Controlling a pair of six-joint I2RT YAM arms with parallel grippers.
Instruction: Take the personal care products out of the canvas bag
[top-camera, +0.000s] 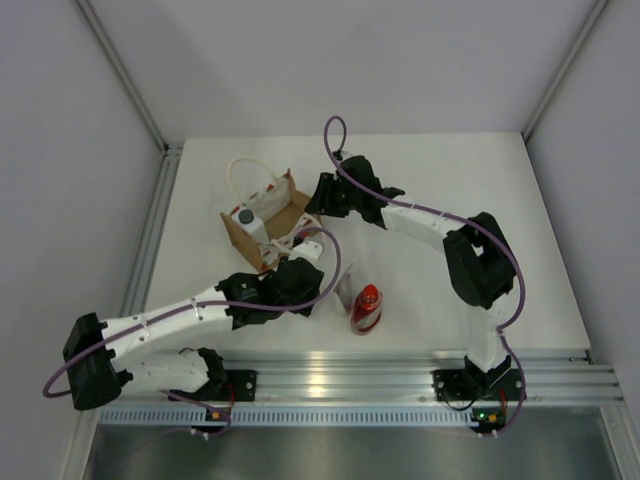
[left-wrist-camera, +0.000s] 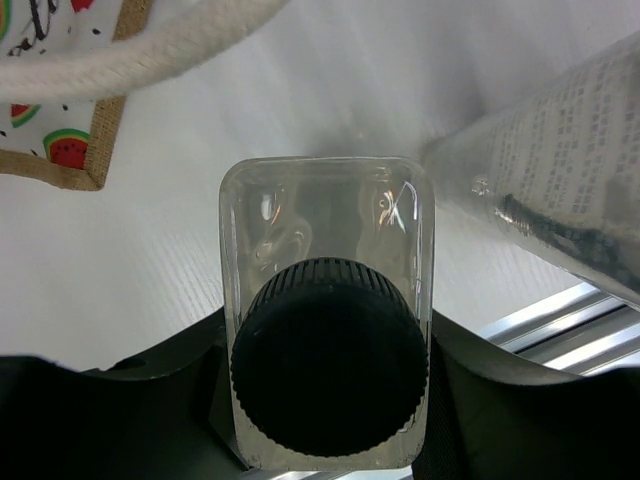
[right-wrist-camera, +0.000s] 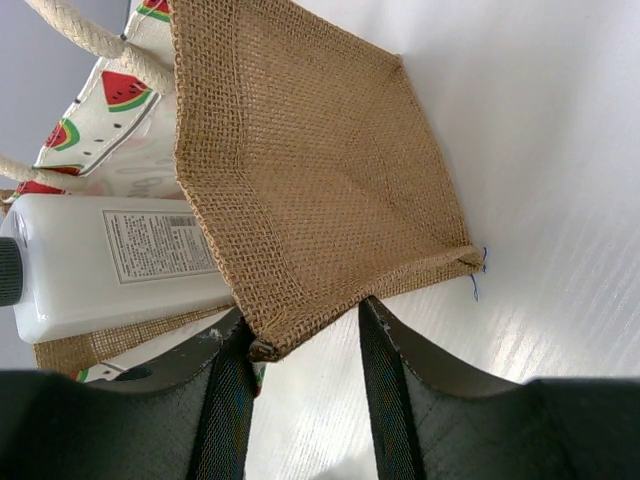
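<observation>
The canvas bag stands open at the table's centre-left, its burlap wall filling the right wrist view. One white bottle with a grey cap remains inside it. My left gripper is just in front of the bag, shut on a clear bottle, whose dark cap faces the camera. The white tube lies to its right. Beyond the tube, the red bottle rests on the table. My right gripper is open, with the bag's upper corner between its fingers.
The bag's white rope handles loop up at its far side and one handle crosses above the held bottle. An aluminium rail runs along the near table edge. White walls enclose the table left and right.
</observation>
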